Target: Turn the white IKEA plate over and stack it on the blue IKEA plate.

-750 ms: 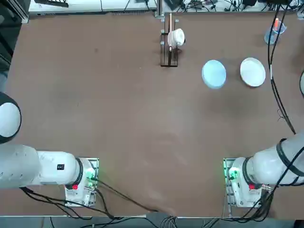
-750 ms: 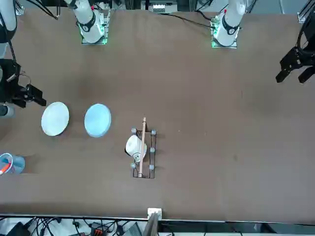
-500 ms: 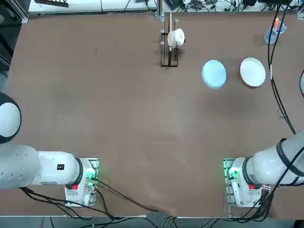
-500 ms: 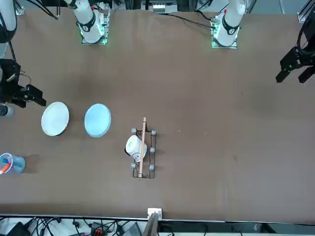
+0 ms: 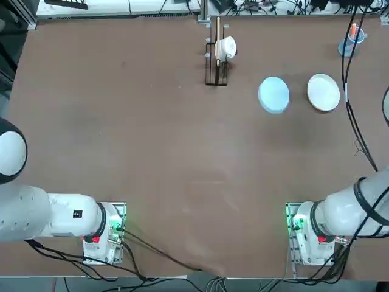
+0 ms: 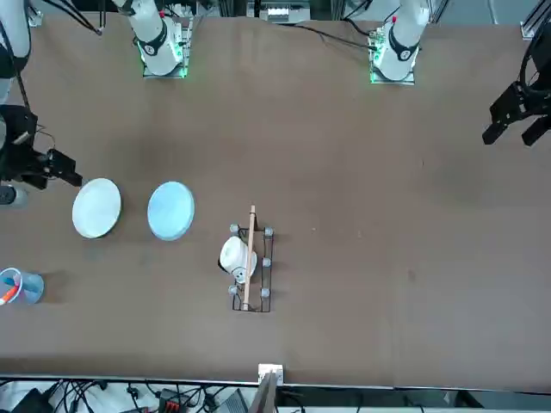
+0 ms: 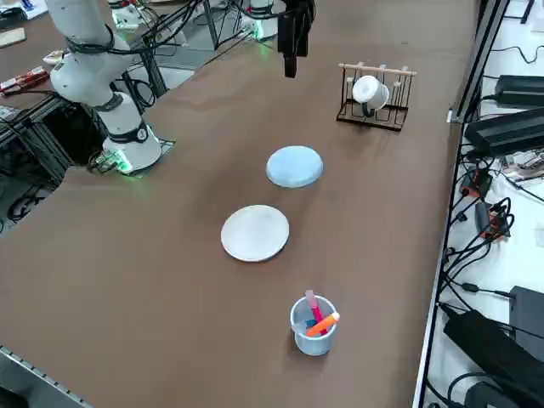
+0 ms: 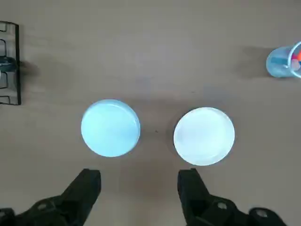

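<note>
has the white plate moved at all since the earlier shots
No. In the top view the white plate lies exactly where it did, still beside the blue plate with the same gap, and equally far from the rack.

right arm: raised above the surface, wrist pointing down | right end effector: hovering, touching nothing | fingers: spread apart, nothing between them
</note>
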Controlling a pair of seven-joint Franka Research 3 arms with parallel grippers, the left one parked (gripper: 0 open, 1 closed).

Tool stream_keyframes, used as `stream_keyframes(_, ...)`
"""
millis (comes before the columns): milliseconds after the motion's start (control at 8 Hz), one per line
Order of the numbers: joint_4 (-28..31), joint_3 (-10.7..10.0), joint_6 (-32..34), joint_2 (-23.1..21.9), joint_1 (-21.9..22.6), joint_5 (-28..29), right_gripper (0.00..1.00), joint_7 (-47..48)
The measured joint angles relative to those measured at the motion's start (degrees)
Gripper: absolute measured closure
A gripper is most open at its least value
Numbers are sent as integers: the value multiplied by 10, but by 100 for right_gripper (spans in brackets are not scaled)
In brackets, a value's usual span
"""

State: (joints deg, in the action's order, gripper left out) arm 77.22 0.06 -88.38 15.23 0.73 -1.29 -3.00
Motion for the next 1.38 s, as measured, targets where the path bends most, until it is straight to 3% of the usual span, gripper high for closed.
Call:
stream_keyframes(250, 64, 0, -61, 11, -4, 0, 0, 1)
stream_keyframes(625, 255, -1, -283, 17, -8, 0, 0, 1)
stream_keyframes(875, 361, -2, -392, 20, -17, -2, 0, 1)
stream_keyframes(1125, 421, -5, -455, 35, -40, -36, 0, 0)
stream_keyframes(1375, 429, -7, -478, 57, -65, -74, 0, 0)
